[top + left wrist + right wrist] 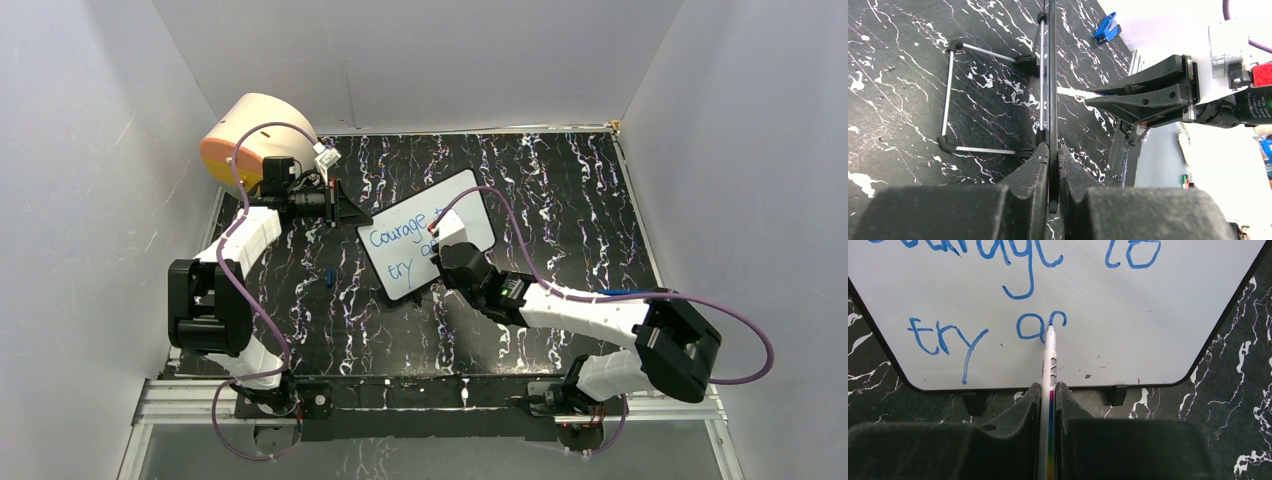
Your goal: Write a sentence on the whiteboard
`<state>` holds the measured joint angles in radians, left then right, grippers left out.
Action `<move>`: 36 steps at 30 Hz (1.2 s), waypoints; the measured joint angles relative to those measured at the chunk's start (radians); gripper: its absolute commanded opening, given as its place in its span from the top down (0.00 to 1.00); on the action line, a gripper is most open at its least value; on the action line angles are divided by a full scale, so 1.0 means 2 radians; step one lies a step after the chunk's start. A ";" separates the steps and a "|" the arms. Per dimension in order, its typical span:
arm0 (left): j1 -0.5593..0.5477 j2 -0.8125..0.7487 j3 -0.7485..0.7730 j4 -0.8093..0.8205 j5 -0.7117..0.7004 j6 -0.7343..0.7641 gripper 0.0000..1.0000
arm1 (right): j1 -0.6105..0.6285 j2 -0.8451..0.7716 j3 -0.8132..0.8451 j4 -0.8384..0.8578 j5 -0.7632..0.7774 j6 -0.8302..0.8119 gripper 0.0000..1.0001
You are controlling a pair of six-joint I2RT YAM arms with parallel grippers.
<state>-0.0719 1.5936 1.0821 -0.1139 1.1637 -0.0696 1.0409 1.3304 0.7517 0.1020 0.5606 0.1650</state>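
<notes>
While the whiteboard (462, 198) stands tilted on a wire stand (950, 95) in the middle of the black marbled table (560, 200), both arms are on it. The left gripper (1053, 150) has its fingers pinched tight on the board's thin black edge, at the side nearest the cream-and-orange drum (255, 130). The right gripper (1048, 390) is closed narrowly around a white marker (1049, 355), whose blue tip touches the board's face. The sentence (398, 238), in blue handwriting, reads "Courage to" on top and "try" below, followed by two rounded letters where the tip rests. A small blue cap (328, 277) lies on the table just left of the board.
</notes>
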 measured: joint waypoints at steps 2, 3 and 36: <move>0.000 0.000 0.000 0.000 0.000 0.000 1.00 | 0.000 0.000 0.000 -0.002 0.000 0.001 1.00; 0.000 0.000 0.000 0.000 0.000 0.000 1.00 | 0.000 0.000 0.000 -0.003 0.000 0.001 1.00; 0.000 0.001 0.003 -0.005 0.000 0.002 1.00 | -0.003 -0.004 0.000 0.004 0.021 -0.010 1.00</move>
<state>-0.0723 1.5951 1.0878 -0.1246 1.1645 -0.0666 1.0340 1.3220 0.7517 0.1097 0.6029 0.1455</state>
